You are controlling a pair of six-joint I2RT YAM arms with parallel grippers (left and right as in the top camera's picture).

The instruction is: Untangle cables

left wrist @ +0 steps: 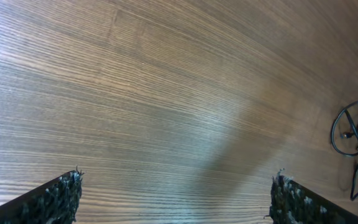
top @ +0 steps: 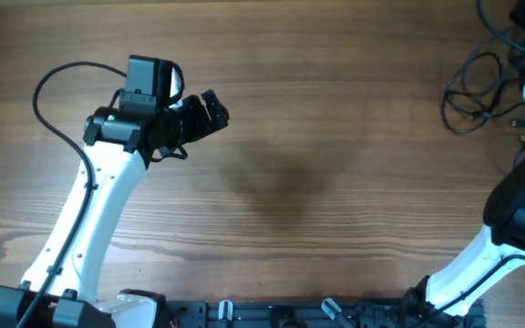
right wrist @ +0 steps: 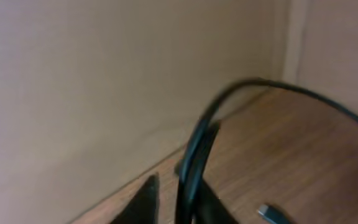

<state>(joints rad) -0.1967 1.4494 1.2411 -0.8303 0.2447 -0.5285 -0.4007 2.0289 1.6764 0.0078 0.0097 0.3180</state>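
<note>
While surveying for failure modes, logged items largest first, all places taken from the right arm [top: 518, 210].

Tabletop [top: 335, 137]: found bare wood across most of the span left of the right arm. Judged no snag hazard there.

Right arm: recorded as the landmark, reaching up past the work. Risks brushing loops with its upper links when swinging.

Left arm [top: 98, 219]: recorded well apart from the right arm, far to its left.

Cables [top: 477, 91]: seen as loose overlapping black loops just beside the right arm, on its left, partly tucked under its upper end. Risks cinching into a tighter knot under a fast or long pull. Also risks sliding as one heap, with nothing pinning the far side.

Left claw [left wrist: 178, 180]: seen with jaws wide apart, holding nothing, pads [left wrist: 58, 198] over bare wood. Too far from the right arm to steady the heap, hence the drag risk above.

Right claw [right wrist: 179, 205]: view blurred; noted one cord arching up past dark finger shapes. Cannot tell whether clamped on it, merely beside it, or apart. Risks slipping off if only partly gripped.

Plug [right wrist: 271, 213]: small silvery tip lying flat just beside the right claw. Could hook inside a loop and lock the tangle when drawn through.
</note>
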